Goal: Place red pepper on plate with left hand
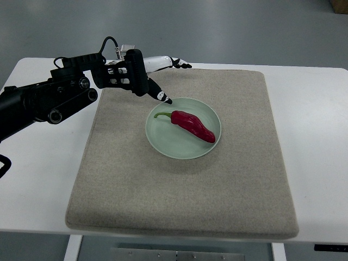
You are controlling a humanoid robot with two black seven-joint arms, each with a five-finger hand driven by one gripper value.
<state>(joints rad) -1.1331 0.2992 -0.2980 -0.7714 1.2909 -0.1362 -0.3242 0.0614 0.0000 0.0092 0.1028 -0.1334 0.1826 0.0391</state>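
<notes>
A red pepper point(193, 125) with a green stem lies in the pale green plate point(163, 142) at the middle of the beige mat. My left hand point(157, 76) hangs just up and left of the plate, off the pepper. Its fingers point(163, 98) are spread and hold nothing. One black fingertip points down near the plate's upper left rim. The left arm point(43, 103) comes in from the left edge over the white table.
The beige mat point(179, 190) covers most of the white table point(38, 179). The table's near edge runs along the bottom of the view. Grey floor lies beyond the far edge.
</notes>
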